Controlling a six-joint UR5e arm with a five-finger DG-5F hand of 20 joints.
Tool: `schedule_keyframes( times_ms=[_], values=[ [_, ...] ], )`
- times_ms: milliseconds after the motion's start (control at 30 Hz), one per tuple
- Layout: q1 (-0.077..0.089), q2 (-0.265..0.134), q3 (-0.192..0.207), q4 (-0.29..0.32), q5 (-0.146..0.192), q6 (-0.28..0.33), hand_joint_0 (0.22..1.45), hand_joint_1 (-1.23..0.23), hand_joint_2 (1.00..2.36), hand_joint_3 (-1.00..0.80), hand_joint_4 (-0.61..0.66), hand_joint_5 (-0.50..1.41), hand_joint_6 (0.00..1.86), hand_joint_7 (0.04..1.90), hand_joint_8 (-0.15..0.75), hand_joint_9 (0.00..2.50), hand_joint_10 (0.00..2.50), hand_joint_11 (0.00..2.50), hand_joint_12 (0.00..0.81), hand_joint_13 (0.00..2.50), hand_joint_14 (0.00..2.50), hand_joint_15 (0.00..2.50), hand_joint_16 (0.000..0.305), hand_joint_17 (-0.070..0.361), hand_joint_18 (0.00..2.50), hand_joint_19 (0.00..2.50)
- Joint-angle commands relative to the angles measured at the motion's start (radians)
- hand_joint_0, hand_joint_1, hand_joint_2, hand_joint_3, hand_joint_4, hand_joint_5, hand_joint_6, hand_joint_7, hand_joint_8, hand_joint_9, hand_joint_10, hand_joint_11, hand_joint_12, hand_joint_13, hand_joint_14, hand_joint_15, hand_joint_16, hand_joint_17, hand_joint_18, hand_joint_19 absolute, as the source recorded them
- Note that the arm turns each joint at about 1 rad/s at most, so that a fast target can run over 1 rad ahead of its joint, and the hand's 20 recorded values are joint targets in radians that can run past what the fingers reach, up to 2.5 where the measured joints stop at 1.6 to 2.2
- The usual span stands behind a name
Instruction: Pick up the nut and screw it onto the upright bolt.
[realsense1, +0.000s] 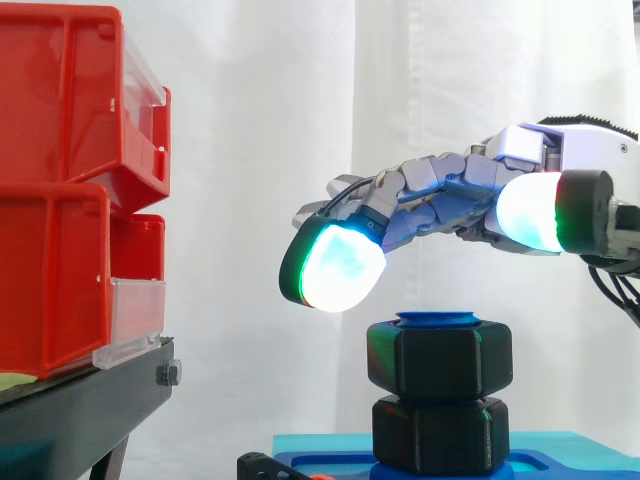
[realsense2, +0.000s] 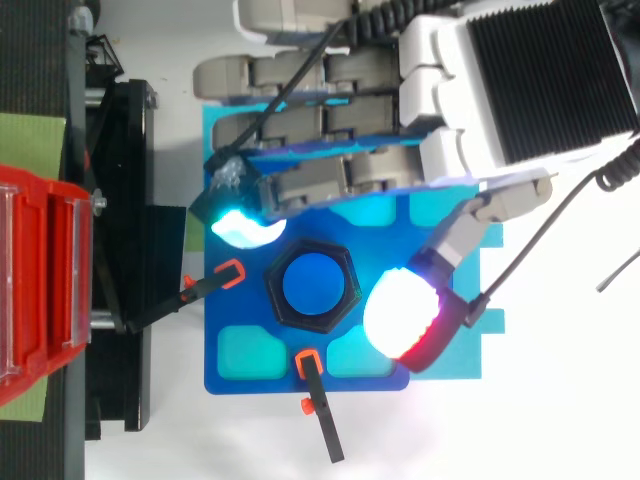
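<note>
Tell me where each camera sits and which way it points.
Side view: beside the work at about its height, looking level across the top black hexagonal nut on the blue upright bolt; the hand reaches in from the right edge, fingers relaxed above the nut.
Top view: above the work, looking down on nut and bolt; the hand reaches in from the upper right.
Shared: hand, nut, bolt, and the red plastic bins at the left.

I'm seeing clear air left of the bolt (realsense2: 312, 285), red bins (realsense1: 70, 200) standing well beyond, hand (realsense1: 440, 195) hovering above.
</note>
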Motion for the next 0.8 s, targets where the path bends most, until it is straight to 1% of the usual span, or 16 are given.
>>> schedule_keyframes(
  times_ms=[0, 100, 133, 200, 267, 300, 433, 767],
  values=[
    [0.014, -0.001, 0.001, 0.001, 0.003, -0.001, 0.46, -0.18, 1.00, -0.50, 0.18, -0.18, 0.50, 0.64, 0.208, 0.34, 0.00, 0.00, 0.300, 0.06, 0.00, 0.00, 0.037, 0.084, 0.00, 0.00],
    [0.026, 0.001, -0.001, 0.003, 0.006, -0.001, 0.46, -0.17, 1.00, -0.50, 0.17, -0.18, 0.50, 0.63, 0.205, 0.32, 0.00, 0.00, 0.304, 0.05, 0.00, 0.00, 0.038, 0.086, 0.00, 0.00],
    [0.026, 0.001, -0.001, 0.003, 0.006, -0.001, 0.46, -0.15, 1.00, -0.50, 0.17, -0.19, 0.50, 0.64, 0.203, 0.30, 0.00, 0.00, 0.303, 0.03, 0.00, 0.00, 0.038, 0.086, 0.00, 0.00],
    [0.035, -0.013, 0.001, 0.003, 0.015, 0.001, 0.46, -0.15, 1.00, -0.50, 0.17, -0.19, 0.50, 0.64, 0.202, 0.29, 0.00, 0.00, 0.305, 0.02, 0.00, 0.00, 0.039, 0.088, 0.00, 0.00],
    [0.037, -0.015, -0.001, 0.004, 0.018, 0.001, 0.46, -0.15, 1.00, -0.50, 0.17, -0.19, 0.50, 0.64, 0.201, 0.29, 0.00, 0.00, 0.307, 0.02, 0.00, 0.00, 0.039, 0.088, 0.00, 0.00],
    [0.040, -0.022, 0.001, 0.016, 0.018, 0.002, 0.45, -0.15, 1.00, -0.50, 0.17, -0.19, 0.50, 0.64, 0.201, 0.29, 0.00, 0.00, 0.306, 0.02, 0.00, 0.00, 0.039, 0.088, 0.00, 0.00],
    [0.040, -0.022, -0.001, 0.026, 0.018, 0.004, 0.45, -0.15, 1.00, -0.50, 0.17, -0.19, 0.50, 0.66, 0.202, 0.28, 0.00, 0.00, 0.307, 0.02, 0.00, 0.00, 0.039, 0.089, 0.00, 0.00],
    [0.041, -0.022, 0.001, 0.003, 0.020, 0.002, 0.46, -0.14, 1.00, -0.50, 0.19, -0.17, 0.50, 0.75, 0.214, 0.29, 0.00, 0.00, 0.309, 0.03, 0.00, 0.00, 0.039, 0.088, 0.00, 0.00]
  ],
)
